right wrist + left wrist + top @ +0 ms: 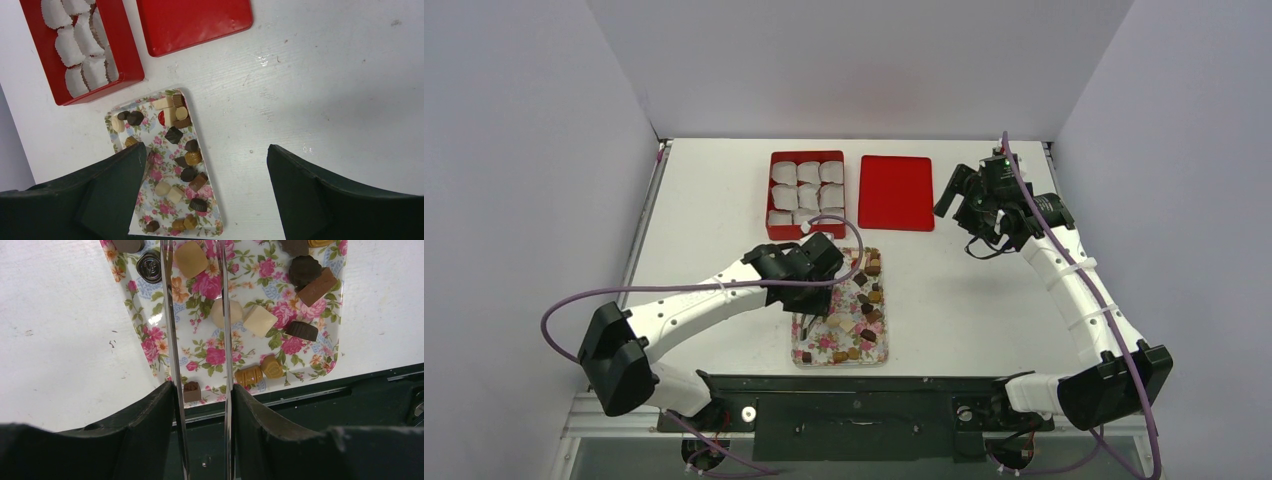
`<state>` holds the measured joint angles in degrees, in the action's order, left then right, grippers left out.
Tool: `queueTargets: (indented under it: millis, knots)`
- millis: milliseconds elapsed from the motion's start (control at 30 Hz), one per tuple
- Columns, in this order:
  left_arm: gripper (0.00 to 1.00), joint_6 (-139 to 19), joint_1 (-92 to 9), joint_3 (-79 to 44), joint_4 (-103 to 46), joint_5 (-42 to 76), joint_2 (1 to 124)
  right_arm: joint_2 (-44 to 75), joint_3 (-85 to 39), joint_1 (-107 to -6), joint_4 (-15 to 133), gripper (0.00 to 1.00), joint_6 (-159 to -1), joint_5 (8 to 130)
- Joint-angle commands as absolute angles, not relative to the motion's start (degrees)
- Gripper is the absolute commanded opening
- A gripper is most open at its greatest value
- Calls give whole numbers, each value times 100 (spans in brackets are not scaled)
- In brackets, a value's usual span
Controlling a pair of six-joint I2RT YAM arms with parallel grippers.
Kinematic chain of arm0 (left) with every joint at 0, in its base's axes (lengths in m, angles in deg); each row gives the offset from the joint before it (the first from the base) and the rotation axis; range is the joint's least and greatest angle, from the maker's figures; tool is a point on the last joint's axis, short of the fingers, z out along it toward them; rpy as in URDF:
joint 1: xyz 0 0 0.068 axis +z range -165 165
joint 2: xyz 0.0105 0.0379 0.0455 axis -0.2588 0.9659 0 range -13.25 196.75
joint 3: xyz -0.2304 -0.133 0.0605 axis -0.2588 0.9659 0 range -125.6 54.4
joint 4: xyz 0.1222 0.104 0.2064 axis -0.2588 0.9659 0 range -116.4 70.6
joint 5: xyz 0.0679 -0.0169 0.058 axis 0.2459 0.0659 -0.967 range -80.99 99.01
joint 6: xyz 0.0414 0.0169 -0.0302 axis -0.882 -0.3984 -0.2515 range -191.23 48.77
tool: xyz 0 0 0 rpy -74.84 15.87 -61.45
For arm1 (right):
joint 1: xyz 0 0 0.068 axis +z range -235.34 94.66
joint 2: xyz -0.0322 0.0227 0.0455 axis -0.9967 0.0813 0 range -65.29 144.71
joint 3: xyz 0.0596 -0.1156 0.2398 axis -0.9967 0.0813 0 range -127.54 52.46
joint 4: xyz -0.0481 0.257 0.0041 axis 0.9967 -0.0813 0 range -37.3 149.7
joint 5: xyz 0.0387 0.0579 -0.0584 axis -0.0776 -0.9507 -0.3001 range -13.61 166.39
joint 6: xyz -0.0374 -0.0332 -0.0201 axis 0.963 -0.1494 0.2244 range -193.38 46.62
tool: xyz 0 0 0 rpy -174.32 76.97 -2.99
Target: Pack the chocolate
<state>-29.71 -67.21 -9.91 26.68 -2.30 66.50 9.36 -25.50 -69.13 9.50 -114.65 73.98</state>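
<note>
Floral tray (798,350) holds chocolate (871,294); red box (774,195) holds paper cups (807,173).

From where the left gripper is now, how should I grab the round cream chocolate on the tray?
Straight down from above, pinching the round cream chocolate across its curved sides. It lies flat on the floral tray; the square cream piece crowds one side, so set the fingers clear of it.
</note>
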Motion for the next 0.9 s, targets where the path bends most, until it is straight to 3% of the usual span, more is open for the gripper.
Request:
queueTargets:
  millis: [0, 533, 867]
  knots:
    - [41, -3008, -6738, -1368, 2509, -323, 6745, 755, -2546, -6929, 1058, 86, -11402, 7505]
    - [30, -3140, -6721, -1646, 2756, -399, 6715, 747, -2561, -6934, 1060, 85, -11389, 7526]
    - [29, -3256, -6697, -2395, 3189, -528, 6487, 754, -2577, -6934, 1062, 85, -11389, 7550]
